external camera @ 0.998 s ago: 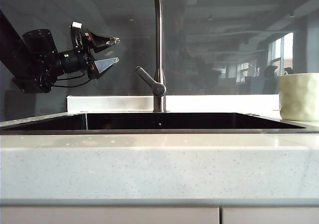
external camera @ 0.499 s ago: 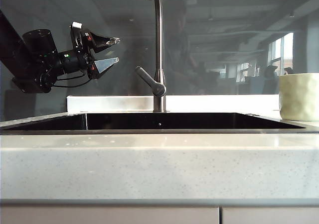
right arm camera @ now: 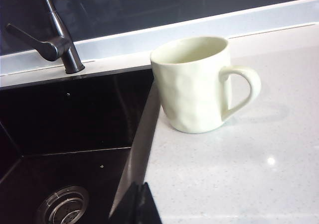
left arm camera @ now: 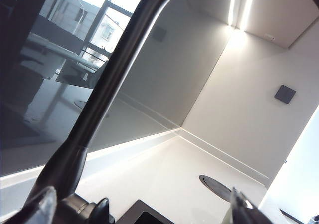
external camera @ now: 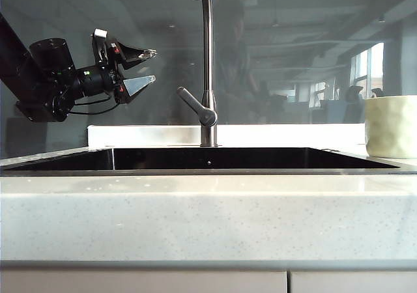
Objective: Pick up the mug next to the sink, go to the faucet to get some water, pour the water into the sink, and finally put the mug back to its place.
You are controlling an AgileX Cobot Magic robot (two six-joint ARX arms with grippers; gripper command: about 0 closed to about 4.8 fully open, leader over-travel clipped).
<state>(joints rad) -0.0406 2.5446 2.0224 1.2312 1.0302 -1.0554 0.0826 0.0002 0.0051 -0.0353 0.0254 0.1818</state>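
Mug [right arm camera: 194, 84] unmoved over the last second, upright on tabletop [right arm camera: 239, 174] right of sink [right arm camera: 65, 134], untouched; left hand [external camera: 138, 66] holds spread left of faucet [external camera: 207, 58], right hand [right arm camera: 139, 204] pressed together, near the mug.

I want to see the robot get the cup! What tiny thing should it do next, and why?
Probably open the right end effector: its fingers are shut, back from the mug, which stands upright and untouched by the sink. The left end effector waits open near the faucet.

The tall brushed-metal gooseneck faucet [external camera: 207, 58] loses its spout past the exterior view's top; the cream-green ceramic mug [external camera: 391, 127] is clipped right.
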